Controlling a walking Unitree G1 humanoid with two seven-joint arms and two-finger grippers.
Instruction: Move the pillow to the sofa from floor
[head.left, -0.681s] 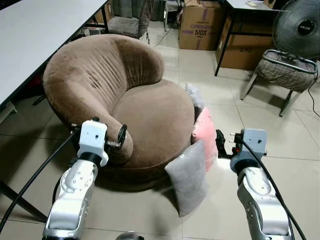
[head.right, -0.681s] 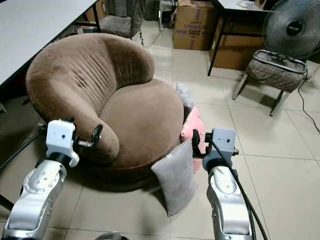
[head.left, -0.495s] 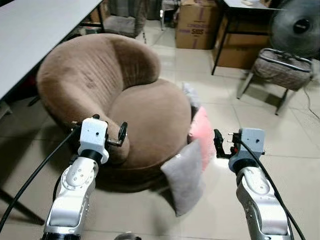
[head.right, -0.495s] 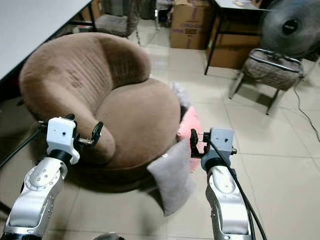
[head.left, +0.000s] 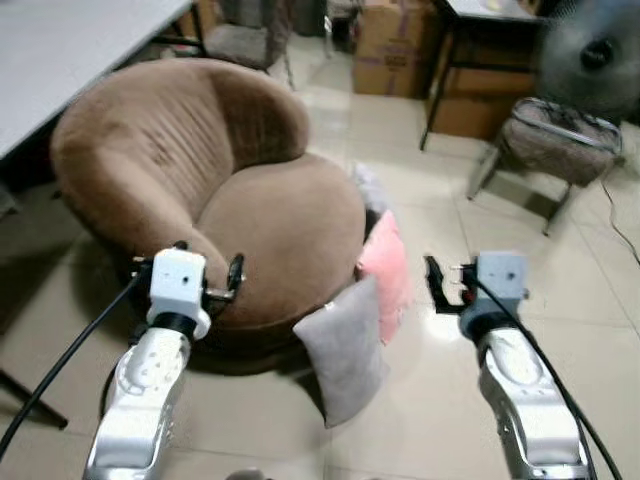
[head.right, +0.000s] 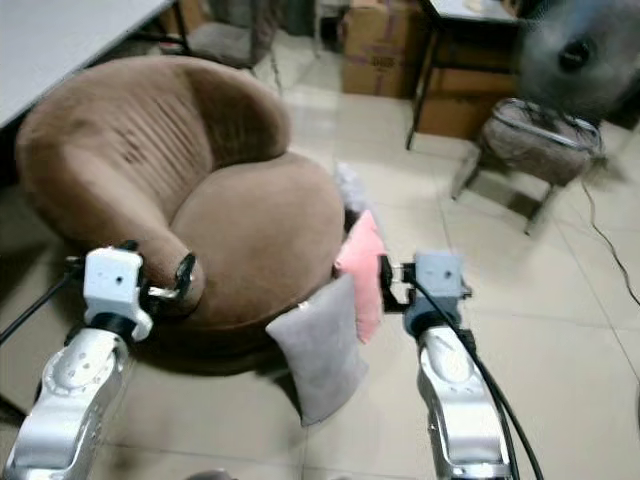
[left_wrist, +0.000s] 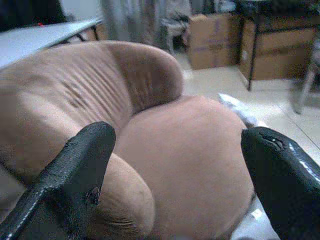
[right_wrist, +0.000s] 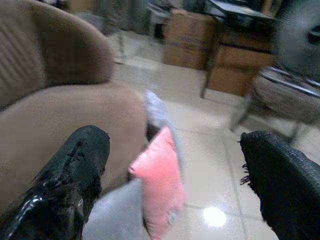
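A round brown sofa fills the left middle of the head views. Three pillows lean on the floor against its right side: a grey one nearest me, a pink one behind it, and a pale grey one farther back. My left gripper is raised over the sofa's near armrest, open and empty. My right gripper hovers just right of the pink pillow, open with nothing between its fingers.
A white table runs along the left. Cardboard boxes, a dark desk, a fan and a cushioned metal chair stand at the back right. Tiled floor lies to the right of the pillows.
The whole view has shifted and blurred as the camera moved; sofa and pillows now sit further left in frame. Both grippers keep the same raised pose.
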